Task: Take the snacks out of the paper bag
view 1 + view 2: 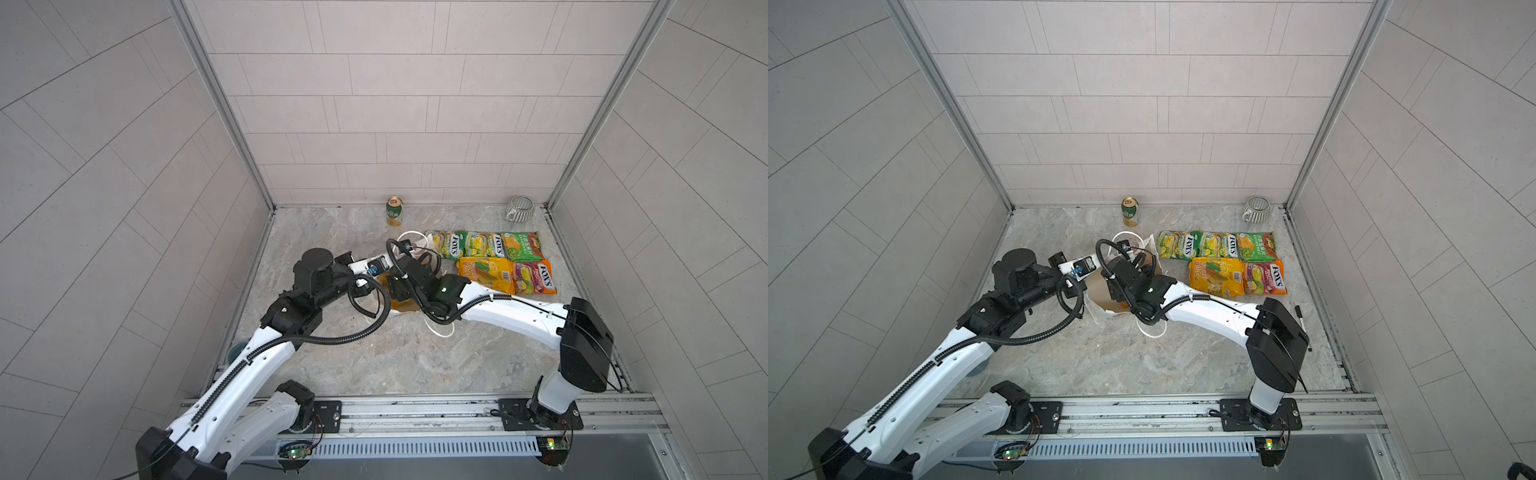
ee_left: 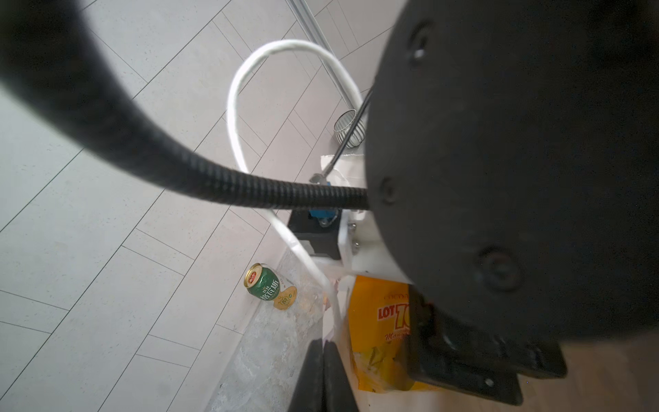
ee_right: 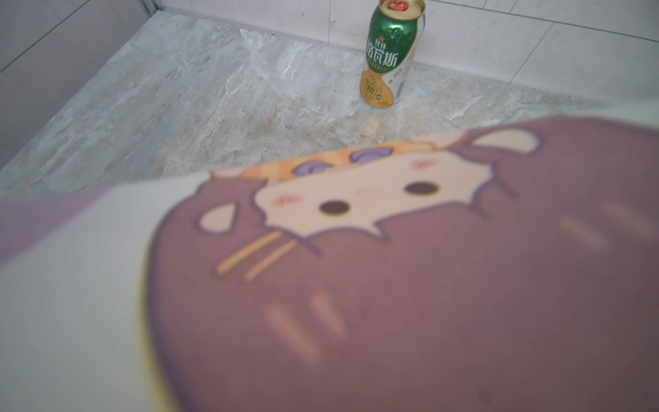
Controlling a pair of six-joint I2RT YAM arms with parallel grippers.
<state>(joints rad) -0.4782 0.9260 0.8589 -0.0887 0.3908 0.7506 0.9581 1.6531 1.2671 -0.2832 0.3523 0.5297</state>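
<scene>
Five snacks (image 1: pixel 498 253) already lie flat just right of the paper bag (image 3: pixel 321 303); one yellow packet (image 2: pixel 378 321) waits inside. Left fingers (image 2: pixel 313 378) pinch the bag's rim tight, propping its mouth open, so the right fingers (image 2: pixel 424 331) can reach in. How wide they stand, can't tell.

Blurry paper bag (image 3: pixel 321 285) print fills fgnd; can (image 3: pixel 390 53) upright behind.
</scene>
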